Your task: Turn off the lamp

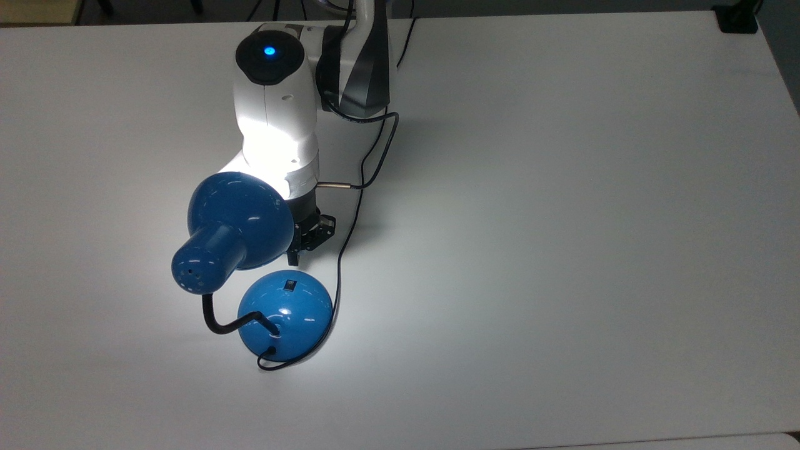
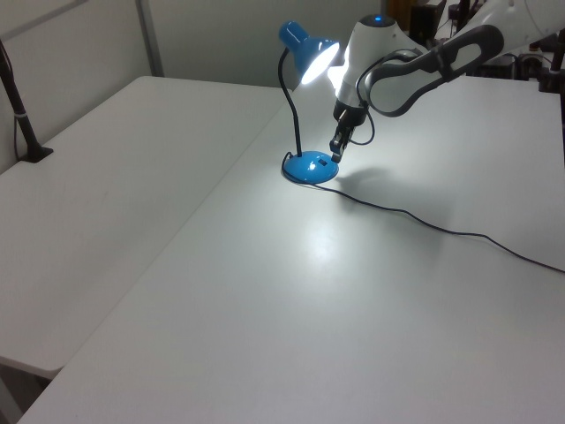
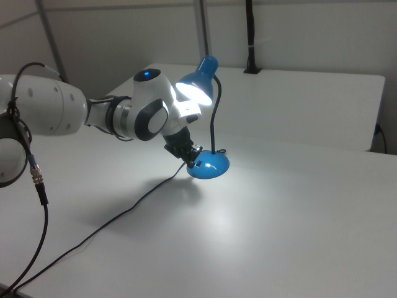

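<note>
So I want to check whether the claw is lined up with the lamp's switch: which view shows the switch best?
The top view: the switch faces the camera, a dark rectangle on the blue base, the claw just above it. In the left view it is a small mark by the claw; in the right view likewise.

1. The top view looked straight down on the white table [image 1: 562, 219], from fairly near.
2. The left view looked from farther off, high and slanting across the table [image 2: 265, 309].
3. The right view looked down at a slant too, and nearer, from the opposite side.
4. All three shared the lamp [image 1: 240, 222] [image 2: 307, 53] [image 3: 208, 162] and the arm [image 1: 278, 125] [image 2: 415, 75] [image 3: 133, 115] beside it.
</note>
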Tool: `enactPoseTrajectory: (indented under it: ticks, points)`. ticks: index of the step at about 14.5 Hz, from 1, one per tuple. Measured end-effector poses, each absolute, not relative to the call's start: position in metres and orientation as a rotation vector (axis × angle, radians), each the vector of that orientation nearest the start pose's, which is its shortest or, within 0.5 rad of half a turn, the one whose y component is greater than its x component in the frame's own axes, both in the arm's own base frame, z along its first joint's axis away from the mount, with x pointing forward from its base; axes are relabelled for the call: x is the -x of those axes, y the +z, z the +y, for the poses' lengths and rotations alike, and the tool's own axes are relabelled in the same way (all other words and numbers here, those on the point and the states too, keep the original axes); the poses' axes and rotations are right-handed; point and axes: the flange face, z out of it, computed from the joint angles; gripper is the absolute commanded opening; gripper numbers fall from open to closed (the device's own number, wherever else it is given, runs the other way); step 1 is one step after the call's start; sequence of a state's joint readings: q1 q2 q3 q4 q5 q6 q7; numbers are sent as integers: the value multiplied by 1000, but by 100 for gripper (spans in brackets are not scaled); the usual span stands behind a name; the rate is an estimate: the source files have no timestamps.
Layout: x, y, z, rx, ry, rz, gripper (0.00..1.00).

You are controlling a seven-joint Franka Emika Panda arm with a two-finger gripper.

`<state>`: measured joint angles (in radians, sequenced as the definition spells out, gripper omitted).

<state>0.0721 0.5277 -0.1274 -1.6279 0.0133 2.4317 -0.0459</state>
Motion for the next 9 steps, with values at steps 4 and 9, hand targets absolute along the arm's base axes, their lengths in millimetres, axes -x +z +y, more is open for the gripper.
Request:
enactPoseTrajectory:
  ticks: [4, 9]
  points:
    - [-718, 337, -26, 3177, -455, -10, 0]
    - [-729, 332, -25, 3155, -574, 55, 0]
